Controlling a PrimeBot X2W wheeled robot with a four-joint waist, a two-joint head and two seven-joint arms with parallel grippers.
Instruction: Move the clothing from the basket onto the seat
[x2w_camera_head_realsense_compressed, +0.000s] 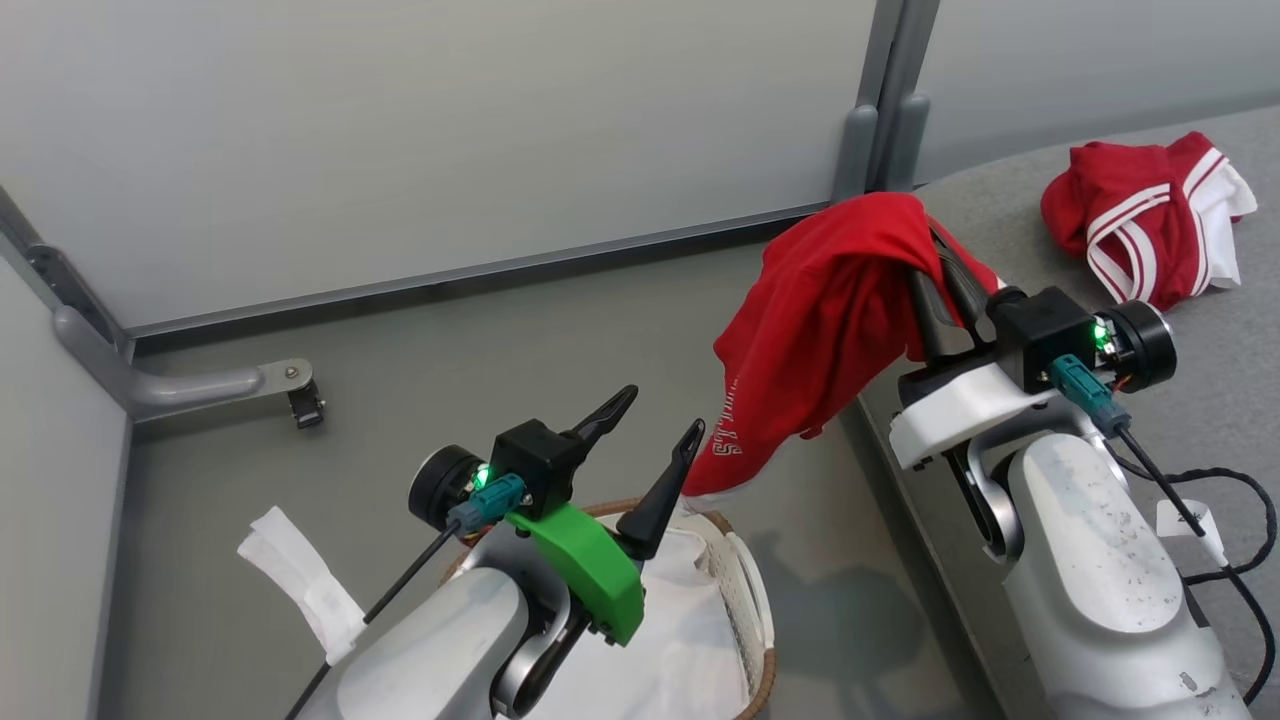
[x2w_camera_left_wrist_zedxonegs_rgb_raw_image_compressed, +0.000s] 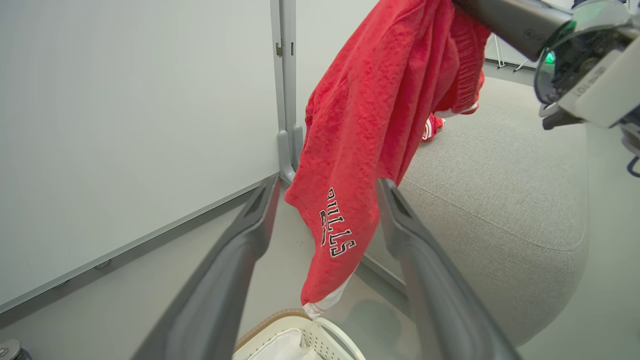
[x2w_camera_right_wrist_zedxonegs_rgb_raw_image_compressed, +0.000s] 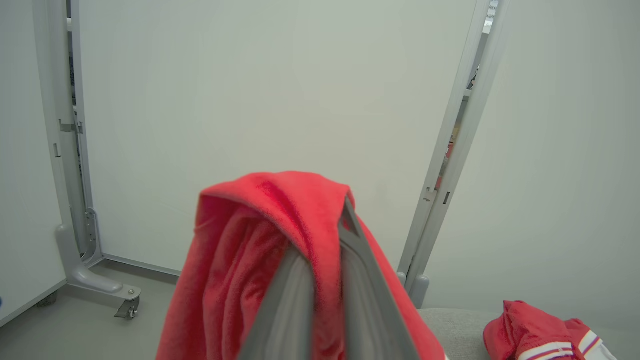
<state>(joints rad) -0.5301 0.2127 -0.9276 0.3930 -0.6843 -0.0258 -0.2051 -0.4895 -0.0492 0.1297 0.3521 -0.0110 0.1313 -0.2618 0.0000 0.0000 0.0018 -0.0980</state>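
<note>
Gripper R pinched on red garment; gripper L wide open, empty.

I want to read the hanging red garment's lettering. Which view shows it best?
The left wrist view: the lettering is large and sharp. Head view: small, tilted. Right wrist view: plain top of the garment.

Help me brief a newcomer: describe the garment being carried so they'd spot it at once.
Find the big grey seat on the right; at its left edge the right gripper is raised. Draped over its shut fingers hangs the plain red garment with BULLS lettering, unlike the white-striped red garment lying on the seat.
</note>
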